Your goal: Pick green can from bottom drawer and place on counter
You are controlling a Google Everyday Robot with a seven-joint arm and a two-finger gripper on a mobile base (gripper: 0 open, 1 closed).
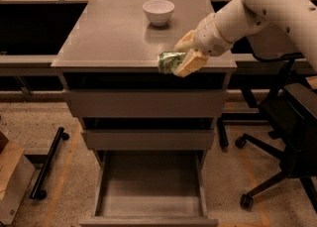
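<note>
My gripper (182,55) is shut on the green can (168,62), a small shiny dark-green can held sideways between the pale fingers (191,64). It hangs at the front edge of the grey counter (114,32), right of the middle. The white arm reaches in from the upper right. The bottom drawer (148,186) is pulled open below and its grey tray holds nothing that I can see.
A white bowl (158,11) stands at the back of the counter. Two narrower grey drawers (143,103) are closed above the open one. A black office chair (287,141) stands at the right. A black wheeled base (47,164) and a brown box (10,181) are at the left.
</note>
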